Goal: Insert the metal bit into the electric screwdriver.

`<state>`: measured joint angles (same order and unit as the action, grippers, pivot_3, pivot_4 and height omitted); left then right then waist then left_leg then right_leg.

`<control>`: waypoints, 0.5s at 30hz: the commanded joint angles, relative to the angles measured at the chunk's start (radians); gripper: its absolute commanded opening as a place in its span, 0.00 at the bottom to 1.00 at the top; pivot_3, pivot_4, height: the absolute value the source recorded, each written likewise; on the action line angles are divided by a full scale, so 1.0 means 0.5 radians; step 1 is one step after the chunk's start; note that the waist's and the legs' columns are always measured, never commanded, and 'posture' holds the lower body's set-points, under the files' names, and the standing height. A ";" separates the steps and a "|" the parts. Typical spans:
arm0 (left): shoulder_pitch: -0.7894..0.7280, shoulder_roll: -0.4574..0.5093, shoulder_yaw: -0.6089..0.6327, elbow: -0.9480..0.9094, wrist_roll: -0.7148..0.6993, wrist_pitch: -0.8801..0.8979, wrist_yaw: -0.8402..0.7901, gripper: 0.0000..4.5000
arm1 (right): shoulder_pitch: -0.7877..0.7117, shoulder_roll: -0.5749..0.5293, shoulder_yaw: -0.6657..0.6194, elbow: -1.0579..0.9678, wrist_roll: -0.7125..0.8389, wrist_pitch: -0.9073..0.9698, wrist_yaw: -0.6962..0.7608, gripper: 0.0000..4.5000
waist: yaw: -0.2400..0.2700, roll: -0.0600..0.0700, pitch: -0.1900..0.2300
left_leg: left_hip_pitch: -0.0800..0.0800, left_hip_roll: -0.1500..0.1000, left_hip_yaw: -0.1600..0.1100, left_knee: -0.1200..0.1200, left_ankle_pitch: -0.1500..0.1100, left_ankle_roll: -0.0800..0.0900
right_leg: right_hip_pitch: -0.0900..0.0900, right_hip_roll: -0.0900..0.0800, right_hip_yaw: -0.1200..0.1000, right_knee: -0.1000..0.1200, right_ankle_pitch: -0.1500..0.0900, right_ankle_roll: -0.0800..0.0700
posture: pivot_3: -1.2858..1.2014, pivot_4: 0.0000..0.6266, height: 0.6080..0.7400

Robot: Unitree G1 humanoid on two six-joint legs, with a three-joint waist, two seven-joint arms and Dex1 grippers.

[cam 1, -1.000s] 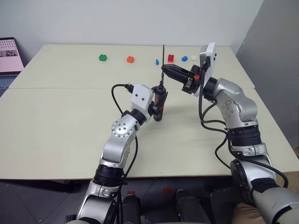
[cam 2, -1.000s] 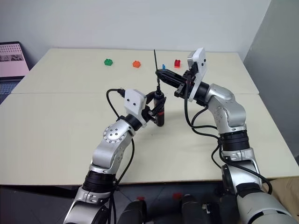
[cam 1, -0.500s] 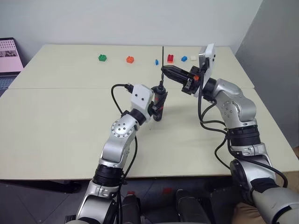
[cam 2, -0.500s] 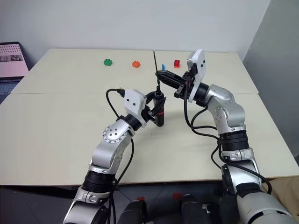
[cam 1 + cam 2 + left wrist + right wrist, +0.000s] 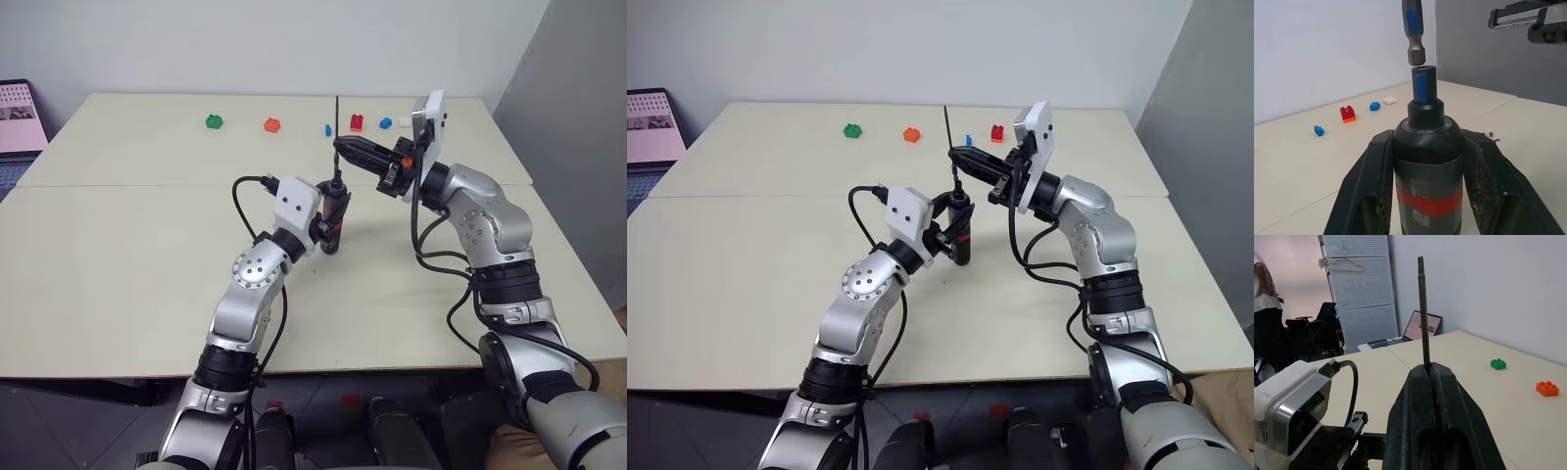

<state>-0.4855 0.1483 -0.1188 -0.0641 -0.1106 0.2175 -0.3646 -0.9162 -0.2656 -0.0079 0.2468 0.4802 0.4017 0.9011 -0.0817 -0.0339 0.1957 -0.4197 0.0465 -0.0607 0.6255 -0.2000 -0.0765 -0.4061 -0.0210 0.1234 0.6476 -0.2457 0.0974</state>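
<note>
My left gripper is shut on the electric screwdriver and holds it upright above the middle of the table. The tool's black body with its red band sits between both fingers, narrow tip up. My right gripper comes in from the right, shut on the metal bit. The thin rod stands vertical, rising out of the shut jaws. In the left wrist view the metal bit's lower end hangs just above the tip's socket, with a small gap and slightly off to one side.
Small toy bricks lie along the table's far side: green, orange, blue, red. A laptop sits beyond the table's left edge. A person stands far behind near a pegboard. A grey wall stands to the right.
</note>
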 commanded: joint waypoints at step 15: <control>-0.042 0.016 0.042 -0.052 -0.007 -0.034 0.011 0.37 | -0.005 -0.014 -0.026 0.026 -0.036 -0.079 -0.002 0.00 | -0.001 0.000 0.000 | 0.000 0.000 0.000 0.000 0.000 0.000 | 0.000 0.000 0.000 0.000 0.000 0.000 | 0.52 0.24 1.00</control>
<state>-0.4855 0.1525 -0.1168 -0.0641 -0.1133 0.2175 -0.3638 -0.9154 -0.2664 -0.0087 0.2621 0.4705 0.3795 0.9011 -0.0820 -0.0339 0.1957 -0.4197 0.0465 -0.0606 0.6254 -0.2000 -0.0765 -0.4061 -0.0210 0.1235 0.6477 -0.2457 0.0974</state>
